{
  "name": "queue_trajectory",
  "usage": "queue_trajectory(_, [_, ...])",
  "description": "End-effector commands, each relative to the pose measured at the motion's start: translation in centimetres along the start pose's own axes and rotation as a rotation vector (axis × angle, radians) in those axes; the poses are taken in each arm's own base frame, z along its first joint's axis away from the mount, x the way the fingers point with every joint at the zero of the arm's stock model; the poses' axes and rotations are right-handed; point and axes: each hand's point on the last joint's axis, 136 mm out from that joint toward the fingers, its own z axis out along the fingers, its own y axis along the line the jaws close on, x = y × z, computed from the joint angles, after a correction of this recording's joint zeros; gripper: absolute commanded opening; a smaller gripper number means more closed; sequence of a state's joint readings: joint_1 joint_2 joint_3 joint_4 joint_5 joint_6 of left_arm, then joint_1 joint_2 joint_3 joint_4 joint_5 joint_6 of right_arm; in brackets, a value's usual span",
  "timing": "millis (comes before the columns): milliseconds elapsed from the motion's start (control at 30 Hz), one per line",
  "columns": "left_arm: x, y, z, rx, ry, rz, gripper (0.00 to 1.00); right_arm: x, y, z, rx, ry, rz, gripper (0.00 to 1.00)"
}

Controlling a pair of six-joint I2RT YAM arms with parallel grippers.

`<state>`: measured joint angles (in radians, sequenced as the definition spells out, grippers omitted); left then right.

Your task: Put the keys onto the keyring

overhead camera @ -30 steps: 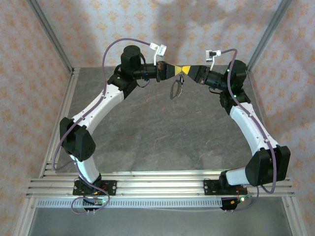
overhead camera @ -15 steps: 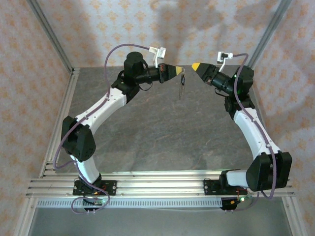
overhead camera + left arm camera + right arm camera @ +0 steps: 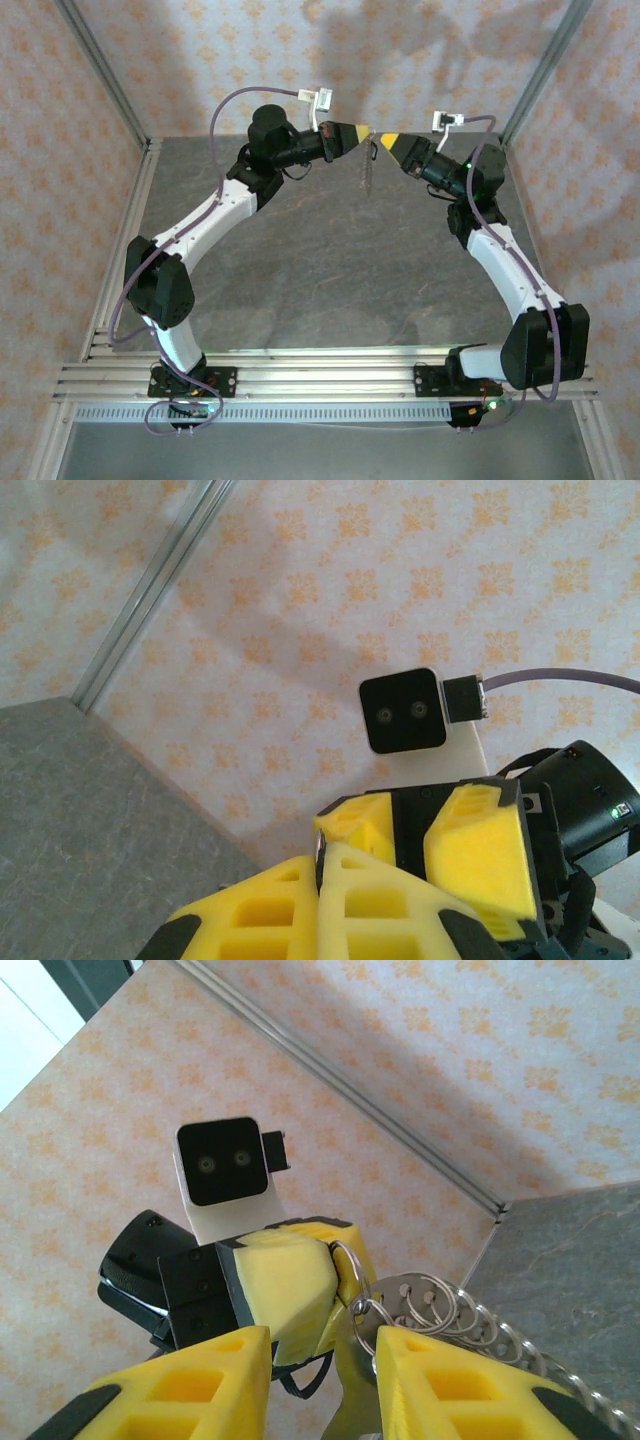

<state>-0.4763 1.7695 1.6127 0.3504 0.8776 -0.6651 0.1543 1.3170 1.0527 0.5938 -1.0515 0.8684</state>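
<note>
Up over the far edge of the table (image 3: 300, 280) the two arms point nose to nose in the air. The left gripper (image 3: 358, 130) has its jaws pinched together on the top of the keyring (image 3: 367, 172), which dangles straight down. The right gripper (image 3: 386, 141), just beside it, has its jaws apart, with a pale metal piece (image 3: 350, 1410) hanging just beyond their tips.

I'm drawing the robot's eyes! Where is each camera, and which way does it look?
Top external: above and behind, facing down at the grey table; left arm, right arm show.
Left wrist: faces the right end effector; own shut yellow fingers show.
Right wrist: faces the left end effector gripping the thin metal keyring chain; open yellow fingers show.
Shared: top, right wrist show the keyring.
</note>
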Motion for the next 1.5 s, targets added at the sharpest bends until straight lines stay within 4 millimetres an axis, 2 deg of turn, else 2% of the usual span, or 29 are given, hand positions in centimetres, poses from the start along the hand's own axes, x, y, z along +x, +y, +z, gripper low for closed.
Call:
queue_trajectory(0, [-2.6, -3.6, -0.9, 0.062, -0.075, 0.068, 0.00, -0.6, 1.4, 0.6, -0.050, -0.016, -0.050, 0.32])
queue_trajectory(133, [-2.7, -3.8, -0.9, 0.064, -0.076, 0.069, 0.00, -0.4, 1.3, 0.9, -0.052, -0.010, -0.046, 0.27])
queue_trajectory(467, [-2.7, -3.9, -0.9, 0.067, -0.076, 0.072, 0.00, -0.3, 0.9, 0.8, -0.045, -0.014, -0.040, 0.00])
queue_trajectory(1100, [-2.7, -4.3, -0.9, 0.080, -0.091, 0.069, 0.00, 0.8, 1.0, 2.4, -0.078, 0.015, -0.015, 0.00])
queue_trajectory(1200, [-2.7, -4.3, -0.9, 0.074, -0.089, 0.072, 0.00, 0.4, 1.1, 1.5, -0.052, 0.013, -0.040, 0.00])
queue_trajectory(1267, [-2.7, -4.4, -0.9, 0.075, -0.090, 0.073, 0.00, -0.6, 1.2, -0.1, -0.024, -0.027, -0.062, 0.00])
queue_trajectory(1367, [-2.7, -4.2, -0.9, 0.076, -0.090, 0.070, 0.00, -2.1, 1.6, -2.2, -0.002, -0.079, -0.084, 0.11])
queue_trajectory(1467, [-2.8, -4.5, -0.8, 0.089, -0.094, 0.067, 0.00, -2.9, 1.9, -3.4, 0.014, -0.106, -0.101, 0.22])
